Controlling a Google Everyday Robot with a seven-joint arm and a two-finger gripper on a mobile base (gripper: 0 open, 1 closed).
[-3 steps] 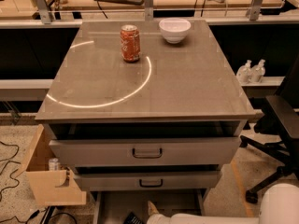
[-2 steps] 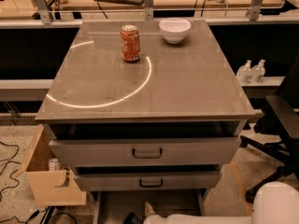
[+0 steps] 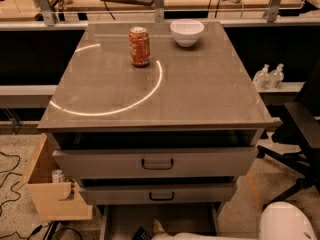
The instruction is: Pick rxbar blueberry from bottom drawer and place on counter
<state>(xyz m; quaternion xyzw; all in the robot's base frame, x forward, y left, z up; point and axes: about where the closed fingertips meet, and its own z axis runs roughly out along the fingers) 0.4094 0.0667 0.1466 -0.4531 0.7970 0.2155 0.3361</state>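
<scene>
Though the desk (image 3: pixel 200 94) has a broad top, no bar lies on it, so the placing is not done. Under the desk, below its two shut fronts, the drawer (image 3: pixel 185 219) stands pulled out, so the opening step looks finished. The white arm (image 3: pixel 200 235) reaches into that drawer, low before the desk's front. On the desk, near its far edge, are only a bowl (image 3: pixel 187 32) and a can (image 3: pixel 139 46). The tool (image 3: pixel 156 227) is down in the drawer beneath the desk's front; whether it is wide or narrow I cannot tell. Just beside it lies a dark shape, probably the bar (image 3: pixel 142 233), though it is cut off. By my reading, the grasp, the lift and the set-down on the desk remain.
</scene>
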